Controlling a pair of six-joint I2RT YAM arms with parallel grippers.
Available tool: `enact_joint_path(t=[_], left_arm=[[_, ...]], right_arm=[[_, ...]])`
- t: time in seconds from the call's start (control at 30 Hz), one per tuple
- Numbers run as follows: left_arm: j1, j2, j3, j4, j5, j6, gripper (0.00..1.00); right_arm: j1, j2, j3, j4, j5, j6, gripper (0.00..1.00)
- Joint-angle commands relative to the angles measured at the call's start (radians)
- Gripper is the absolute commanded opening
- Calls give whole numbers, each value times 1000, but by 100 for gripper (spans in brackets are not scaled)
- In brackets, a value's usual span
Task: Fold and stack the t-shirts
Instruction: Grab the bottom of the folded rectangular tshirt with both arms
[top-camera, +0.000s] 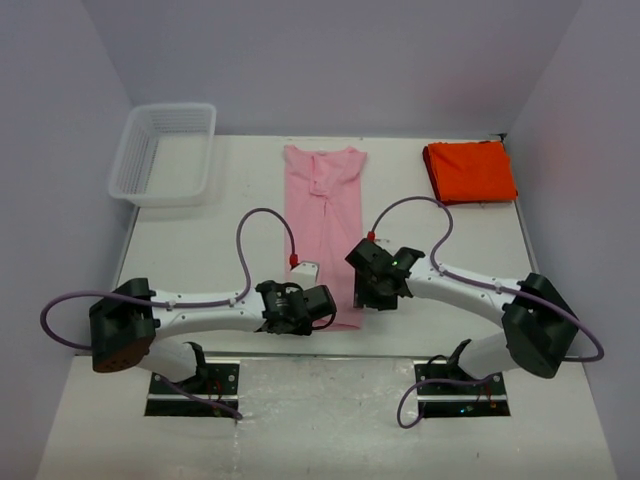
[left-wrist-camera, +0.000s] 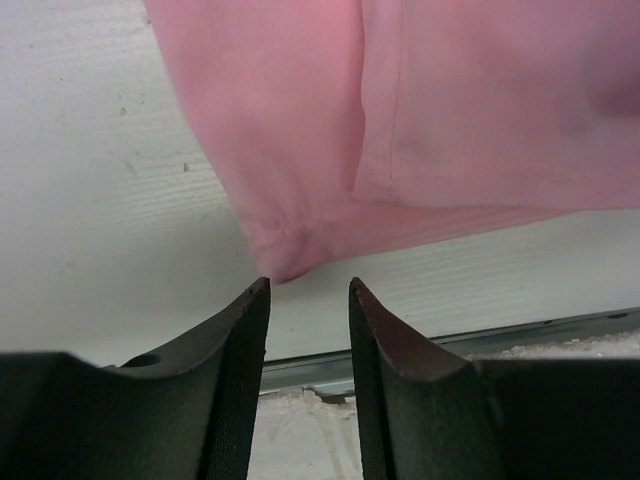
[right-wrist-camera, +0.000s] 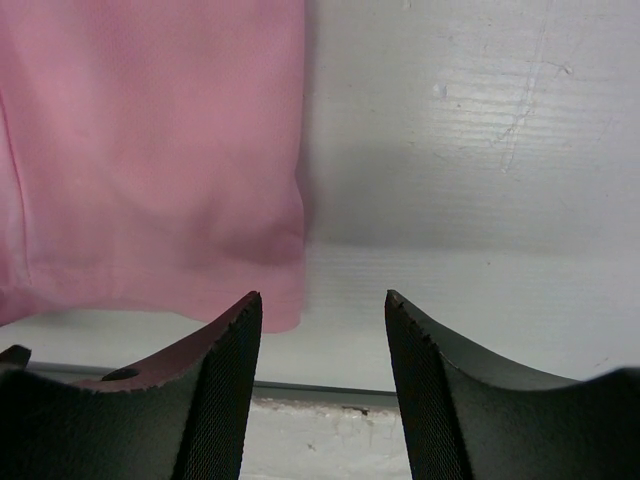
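The light pink t-shirt (top-camera: 328, 225) lies flat on the table, folded lengthwise into a long narrow strip with its collar at the far end. The orange-red t-shirt (top-camera: 470, 170) lies folded at the back right. My left gripper (top-camera: 328, 302) is open and empty at the pink shirt's near left corner (left-wrist-camera: 280, 262), which lies just ahead of the fingertips; the midpoint between them is here (left-wrist-camera: 308, 290). My right gripper (top-camera: 374, 296) is open and empty at the shirt's near right corner (right-wrist-camera: 285, 318); its left finger (right-wrist-camera: 240, 340) overlaps the hem and the midpoint between the tips is here (right-wrist-camera: 322, 300).
A white mesh basket (top-camera: 165, 152) stands at the back left. The table's near edge with its metal rail (left-wrist-camera: 450, 350) runs just behind both grippers, and also shows in the right wrist view (right-wrist-camera: 320, 388). Grey walls close in the table.
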Motion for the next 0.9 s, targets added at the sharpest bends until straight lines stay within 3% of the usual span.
enact_joint_path(t=[0.0, 0.6, 0.87], left_arm=[[-5, 41, 41, -14, -47, -12, 40], [9, 151, 61, -24, -99, -2, 40], [11, 188, 48, -34, -122, -27, 36]], right_arm=[[-12, -57, -9, -5, 14, 4, 54], [-46, -121, -45, 1, -15, -19, 54], [-47, -106, -49, 14, -32, -25, 54]])
